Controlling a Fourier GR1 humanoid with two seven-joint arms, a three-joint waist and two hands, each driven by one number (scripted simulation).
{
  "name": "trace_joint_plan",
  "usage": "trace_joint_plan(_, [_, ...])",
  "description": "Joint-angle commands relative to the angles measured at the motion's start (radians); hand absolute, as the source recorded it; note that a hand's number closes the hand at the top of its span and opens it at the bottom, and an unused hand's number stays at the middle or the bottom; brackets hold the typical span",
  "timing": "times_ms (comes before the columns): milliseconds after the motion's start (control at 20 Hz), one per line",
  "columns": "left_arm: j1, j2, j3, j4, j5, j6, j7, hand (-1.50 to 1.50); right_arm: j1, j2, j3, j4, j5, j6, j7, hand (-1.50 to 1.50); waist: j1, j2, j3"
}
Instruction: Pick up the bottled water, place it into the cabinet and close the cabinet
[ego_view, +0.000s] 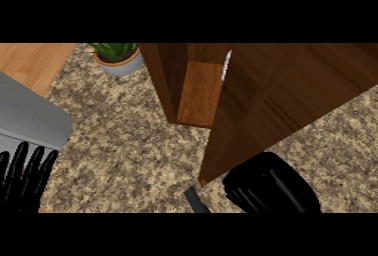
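The wooden cabinet stands on the counter at the top middle. Its door is swung partway in, with a narrow gap left at the front. Through that gap shows a thin white sliver, likely the bottled water inside; the rest of it is hidden. My right hand lies against the door's outer face near its lower corner, fingers fairly straight, thumb sticking out to the left, holding nothing. My left hand rests open at the lower left edge, fingers up.
A potted green plant stands left of the cabinet at the back. A grey metal surface fills the left edge, with a wooden surface behind it. Speckled granite counter lies between my hands.
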Motion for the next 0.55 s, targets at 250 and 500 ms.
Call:
trace_joint_plan(250, [-0.016, -0.011, 0.000, 0.023, 0.009, -0.012, 0.013, -1.50, -0.510, 0.034, -0.104, 0.475, -0.074, -0.311, -0.047, 1.50, -0.003, -0.008, 0.006])
trace_joint_plan(500, [-0.022, 0.002, 0.028, 0.039, 0.020, -0.030, 0.019, -1.50, -0.762, 0.034, -0.148, 0.727, -0.144, -0.357, -0.101, 1.50, 0.000, -0.009, 0.006])
